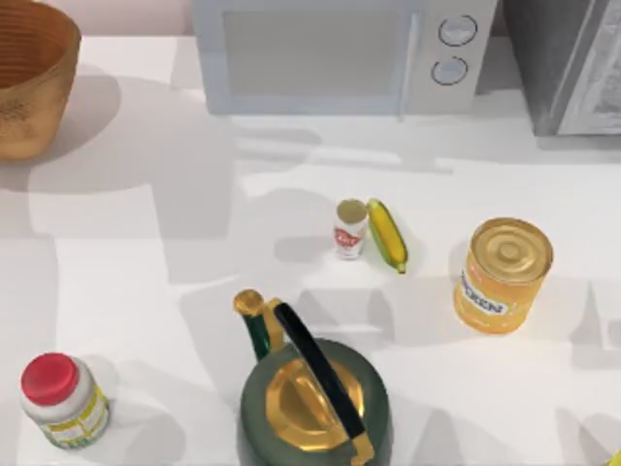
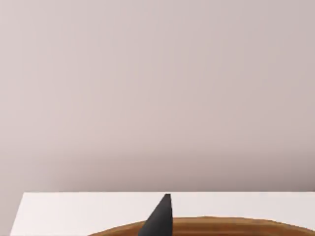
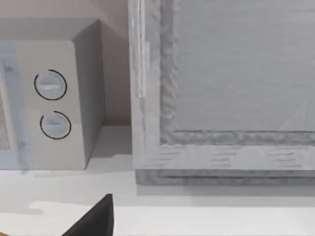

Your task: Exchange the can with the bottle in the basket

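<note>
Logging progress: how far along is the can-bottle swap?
Bottle stands on the table at near left, yellow can at right; neither is in the basket. Left gripper is away from the basket, right gripper faces the grey cabinet. Remaining, it seems: can into basket.

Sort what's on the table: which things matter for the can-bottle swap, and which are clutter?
Job:
basket, far left corner
yellow can, right side
red-capped bottle, near left, outside the basket

Clutter:
kettle
banana
small cup
microwave
</note>
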You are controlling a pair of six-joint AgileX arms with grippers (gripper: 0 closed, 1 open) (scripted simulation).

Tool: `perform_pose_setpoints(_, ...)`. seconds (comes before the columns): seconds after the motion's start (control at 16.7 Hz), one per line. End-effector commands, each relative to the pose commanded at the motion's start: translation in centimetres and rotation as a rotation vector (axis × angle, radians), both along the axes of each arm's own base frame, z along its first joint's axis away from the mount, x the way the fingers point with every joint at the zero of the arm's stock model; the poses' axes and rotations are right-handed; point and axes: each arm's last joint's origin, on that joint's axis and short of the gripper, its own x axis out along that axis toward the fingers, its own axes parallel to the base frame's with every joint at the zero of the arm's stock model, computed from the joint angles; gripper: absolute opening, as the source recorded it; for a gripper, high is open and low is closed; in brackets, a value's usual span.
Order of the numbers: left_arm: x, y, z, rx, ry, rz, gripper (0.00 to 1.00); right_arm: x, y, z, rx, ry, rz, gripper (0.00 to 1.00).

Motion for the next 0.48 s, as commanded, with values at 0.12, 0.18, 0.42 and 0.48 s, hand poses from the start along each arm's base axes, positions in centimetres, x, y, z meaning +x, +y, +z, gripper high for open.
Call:
perform_pose_setpoints(0.12, 0.0, 0.0, 0.0, 0.0, 0.0, 0.0, 0.98, 0.0, 0.0, 0.0, 0.0, 0.0, 0.0, 1.0)
perform_pose_setpoints(0.18, 0.0, 0.0, 0.0, 0.0, 0.0, 0.0, 1.0, 0.0, 0.0, 0.0, 0.0, 0.0, 0.0, 1.0)
perform_pose_setpoints(0.42, 0.0, 0.0, 0.0, 0.0, 0.0, 0.0, 1.0, 0.0, 0.0, 0.0, 0.0, 0.0, 0.0, 1.0)
perform_pose_setpoints(0.48, 0.0, 0.0, 0.0, 0.0, 0.0, 0.0, 1.0, 0.0, 0.0, 0.0, 0.0, 0.0, 0.0, 1.0)
